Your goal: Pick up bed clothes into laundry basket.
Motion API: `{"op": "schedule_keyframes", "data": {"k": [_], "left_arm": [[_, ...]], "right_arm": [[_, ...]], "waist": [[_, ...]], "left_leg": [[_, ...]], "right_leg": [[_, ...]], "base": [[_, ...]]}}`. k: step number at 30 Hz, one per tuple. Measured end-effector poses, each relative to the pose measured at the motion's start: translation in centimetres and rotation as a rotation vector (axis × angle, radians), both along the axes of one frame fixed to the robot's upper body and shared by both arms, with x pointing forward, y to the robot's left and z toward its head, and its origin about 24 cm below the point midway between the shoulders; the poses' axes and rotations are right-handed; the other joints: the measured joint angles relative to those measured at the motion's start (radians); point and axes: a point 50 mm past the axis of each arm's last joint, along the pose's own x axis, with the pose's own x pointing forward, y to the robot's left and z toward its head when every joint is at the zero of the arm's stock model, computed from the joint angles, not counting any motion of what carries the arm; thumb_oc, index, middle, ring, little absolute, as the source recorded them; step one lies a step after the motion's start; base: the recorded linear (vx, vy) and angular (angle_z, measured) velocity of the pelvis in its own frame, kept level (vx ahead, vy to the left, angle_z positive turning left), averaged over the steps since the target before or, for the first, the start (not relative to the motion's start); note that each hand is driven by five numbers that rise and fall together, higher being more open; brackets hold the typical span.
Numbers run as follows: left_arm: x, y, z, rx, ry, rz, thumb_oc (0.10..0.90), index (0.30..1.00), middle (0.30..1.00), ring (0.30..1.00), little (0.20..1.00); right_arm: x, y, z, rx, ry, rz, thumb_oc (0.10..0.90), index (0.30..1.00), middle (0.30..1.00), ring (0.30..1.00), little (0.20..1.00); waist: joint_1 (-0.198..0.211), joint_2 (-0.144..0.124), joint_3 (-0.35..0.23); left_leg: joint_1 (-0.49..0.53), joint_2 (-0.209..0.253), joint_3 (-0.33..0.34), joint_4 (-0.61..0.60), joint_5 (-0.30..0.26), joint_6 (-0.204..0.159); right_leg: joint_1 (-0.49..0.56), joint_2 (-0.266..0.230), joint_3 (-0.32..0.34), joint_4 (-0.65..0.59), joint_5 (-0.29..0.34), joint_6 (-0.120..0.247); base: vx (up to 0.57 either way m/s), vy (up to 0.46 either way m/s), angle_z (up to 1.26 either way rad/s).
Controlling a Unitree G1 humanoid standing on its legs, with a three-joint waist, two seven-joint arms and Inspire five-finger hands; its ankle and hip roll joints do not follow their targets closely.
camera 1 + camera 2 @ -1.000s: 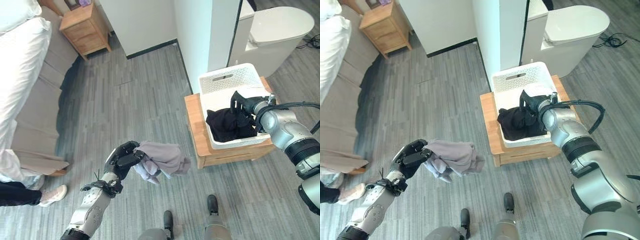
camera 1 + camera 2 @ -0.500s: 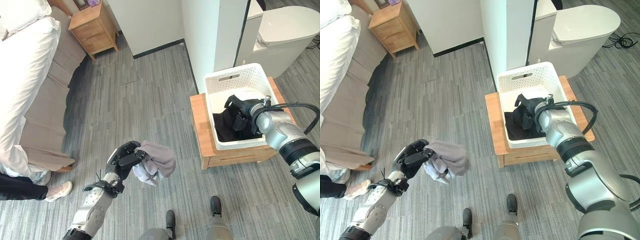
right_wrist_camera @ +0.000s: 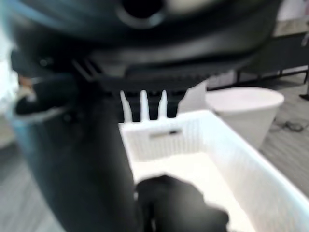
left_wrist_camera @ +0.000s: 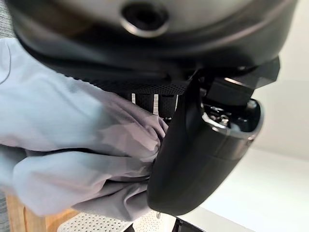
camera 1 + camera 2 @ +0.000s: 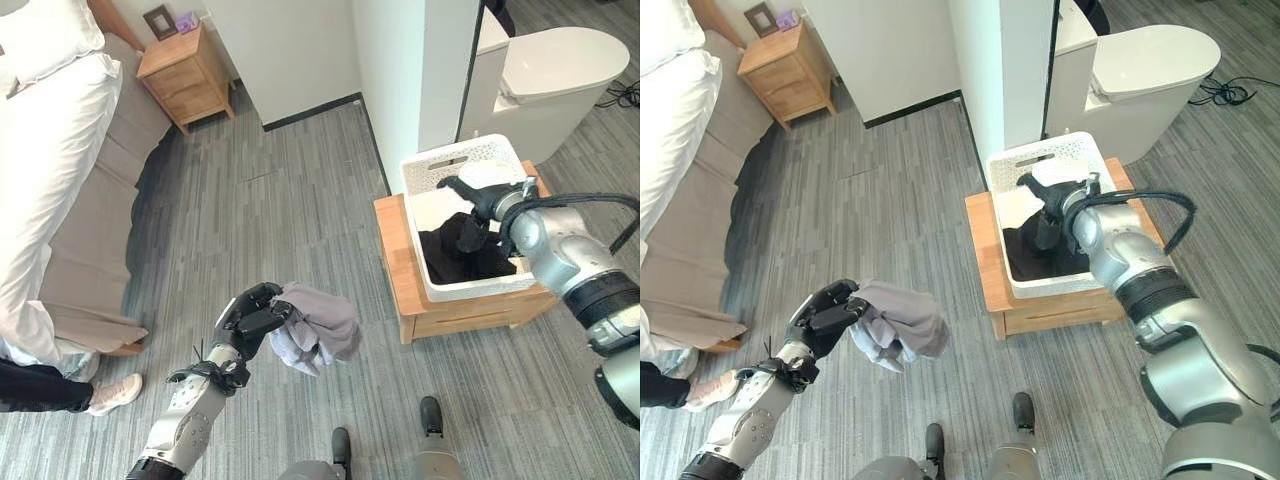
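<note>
Two hands busy: left hand point(image 5: 250, 322) clutches grey garment point(image 5: 322, 326); right hand point(image 5: 478, 203), fingers relaxed, above black clothes point(image 5: 462, 255) in laundry basket point(image 5: 425, 166). Next: carry grey garment rightward to basket.

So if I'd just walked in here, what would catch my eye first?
Probably the bunched grey garment clutched in the robot's left hand, held up over the grey wood floor. Next, the white laundry basket on a low wooden stand to the right, with dark clothes inside and the right hand above them. A bed with white bedding runs along the left.
</note>
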Motion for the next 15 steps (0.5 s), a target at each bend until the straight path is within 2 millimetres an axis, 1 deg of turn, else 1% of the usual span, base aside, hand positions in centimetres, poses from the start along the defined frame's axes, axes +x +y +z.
{"op": "schedule_keyframes", "data": {"k": [3, 4, 6, 7, 9, 11, 12, 13, 15], "left_arm": [[0.0, 0.4, 0.2, -0.001, -0.006, 0.018, 0.400, 0.300, 0.300, 0.300, 0.300], [0.0, 0.8, 0.2, -0.001, -0.009, 0.032, 0.400, 0.300, 0.300, 0.300, 0.300], [0.1, 1.0, 0.3, -0.001, -0.012, 0.039, 0.400, 0.300, 0.300, 0.300, 0.300], [0.1, 1.0, 0.3, -0.001, -0.013, 0.043, 0.400, 0.300, 0.300, 0.300, 0.300], [0.1, 1.0, 0.4, -0.002, -0.016, 0.041, 0.400, 0.300, 0.300, 0.300, 0.300], [0.2, 1.0, 0.4, -0.004, -0.018, 0.041, 0.400, 0.300, 0.300, 0.300, 0.300], [0.2, 1.0, 0.4, -0.004, -0.018, 0.042, 0.400, 0.300, 0.300, 0.300, 0.300], [0.2, 1.0, 0.4, -0.005, -0.019, 0.044, 0.400, 0.300, 0.300, 0.300, 0.300], [0.2, 1.1, 0.5, -0.005, -0.019, 0.047, 0.400, 0.300, 0.300, 0.300, 0.300]], "right_arm": [[-0.8, -0.5, 2.0, 0.023, -0.053, 0.010, 0.800, 0.900, 0.900, 0.900, 0.900], [-1.3, -1.1, 3.3, 0.032, -0.084, 0.007, 0.800, 0.900, 0.900, 0.900, 0.900], [-1.8, -2.2, 4.2, 0.056, -0.106, -0.024, 0.800, 0.900, 0.900, 0.900, 0.900], [-2.1, -2.7, 4.8, 0.072, -0.121, -0.037, 0.800, 0.900, 0.900, 0.900, 0.900], [-2.5, -3.3, 5.6, 0.096, -0.133, -0.042, 0.800, 0.900, 0.900, 0.900, 0.900], [-3.3, -4.3, 6.9, 0.143, -0.157, -0.048, 0.800, 0.900, 0.900, 0.900, 0.900], [-3.5, -4.6, 7.2, 0.153, -0.167, -0.052, 0.800, 0.900, 0.900, 0.900, 0.900], [-3.9, -4.9, 8.0, 0.172, -0.197, -0.051, 0.800, 0.900, 0.900, 0.900, 0.900], [-4.4, -4.9, 9.0, 0.192, -0.241, -0.042, 0.800, 0.900, 0.900, 0.900, 0.900]], "waist": [[-0.015, -0.006, -0.001], [-0.018, -0.013, 0.000], [-0.018, -0.024, -0.003], [-0.024, -0.034, -0.002], [-0.024, -0.041, -0.003], [-0.027, -0.052, -0.003], [-0.030, -0.057, -0.004], [-0.030, -0.062, -0.003], [-0.043, -0.066, -0.003]], "left_leg": [[0.005, 0.000, 0.001, 0.000, -0.001, 0.001], [0.007, -0.001, 0.001, 0.000, -0.001, 0.001], [0.012, 0.000, 0.001, 0.000, -0.001, 0.001], [0.019, 0.000, 0.002, 0.000, -0.001, 0.002], [0.020, -0.002, 0.003, 0.000, -0.002, 0.003], [0.021, -0.003, 0.008, 0.000, -0.005, 0.007], [0.023, -0.003, 0.011, 0.000, -0.005, 0.007], [0.024, -0.003, 0.014, 0.000, -0.007, 0.011], [0.025, -0.004, 0.017, 0.000, -0.008, 0.012]], "right_leg": [[0.005, 0.000, 0.004, 0.000, 0.000, 0.000], [0.006, 0.000, 0.003, 0.000, 0.001, 0.000], [0.011, 0.001, 0.003, 0.000, 0.000, 0.000], [0.017, 0.001, 0.005, 0.000, 0.000, 0.000], [0.018, 0.000, 0.007, 0.000, 0.000, 0.001], [0.017, -0.001, 0.011, 0.000, -0.004, 0.006], [0.017, 0.000, 0.013, 0.000, -0.005, 0.007], [0.017, 0.000, 0.015, 0.000, -0.005, 0.007], [0.017, 0.000, 0.018, 0.000, -0.005, 0.007]], "base": [[0.00, -0.003, -0.02], [0.00, 0.000, 0.00], [0.00, 0.000, 0.00], [0.00, 0.000, 0.00], [-0.01, 0.009, -0.04], [0.00, 0.007, -0.05], [0.02, 0.004, -0.05], [0.01, 0.000, -0.06], [0.02, 0.011, -0.04]]}}
